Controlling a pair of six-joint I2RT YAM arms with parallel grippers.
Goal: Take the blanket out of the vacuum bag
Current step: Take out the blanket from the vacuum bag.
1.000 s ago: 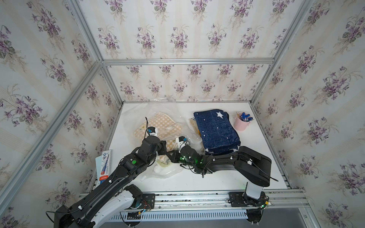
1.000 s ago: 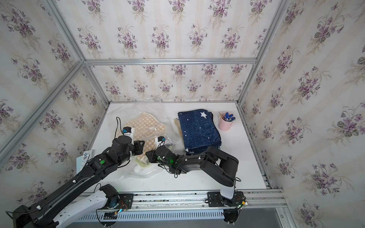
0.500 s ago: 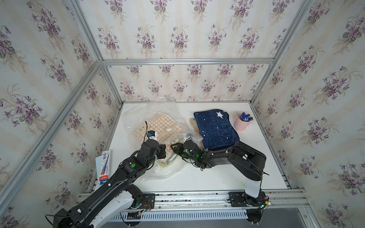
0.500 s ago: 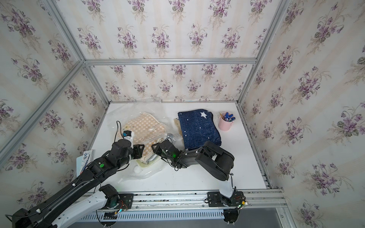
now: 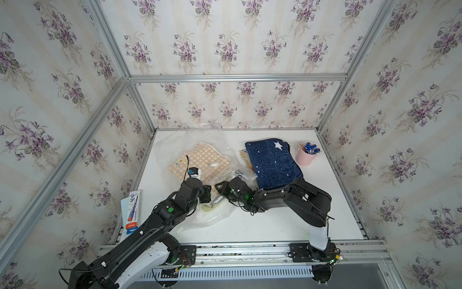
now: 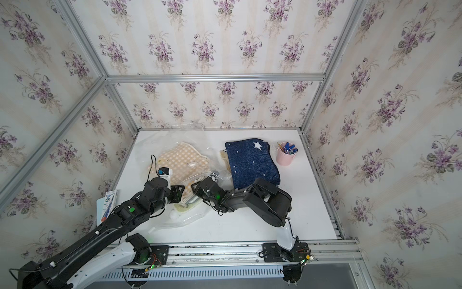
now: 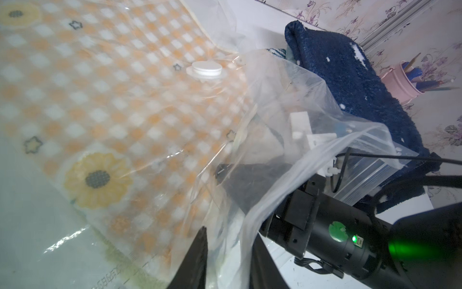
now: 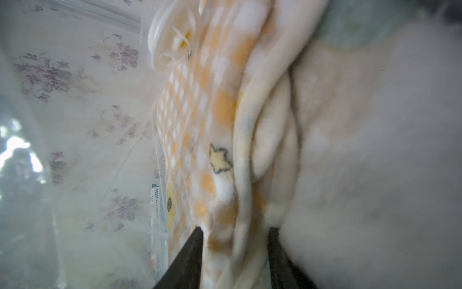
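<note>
Between the two dark fingers of the right gripper (image 8: 235, 232) we see the blanket (image 8: 225, 107), its cream folded edge running straight through the gap. These jaws stand apart and the folds look plump, not squeezed, so we judge them astride the cloth, not yet biting. That wrist works inside the vacuum bag (image 7: 307, 100): its camera looks out through the film and meets the valve cap (image 8: 170, 37) from the inner side. To its left, the left gripper (image 7: 230, 235) has its jaws closed down on a gathered hank of the bag's film, which runs taut from the fingers up and over the right wrist. We read that hold as the reason for the pose: one arm keeps the mouth lifted so the other can reach in for the cloth.

Outward from there, the bag lies on the left half of the table (image 5: 275, 225), its far end crumpled against the back wall and its mouth turned toward the near middle, where both grippers meet. The orange-checked blanket is inside it, flat under the film, with the white cap on top. To the right, outside the bag, lie a navy starred cloth (image 5: 272, 162) and, further right, a pink cup (image 5: 306, 156) of pens.

Against a second ago, little differs: the right elbow sits somewhat further left and that wrist a touch farther from the near edge, while the left arm, bag and blanket lie much as they did.
</note>
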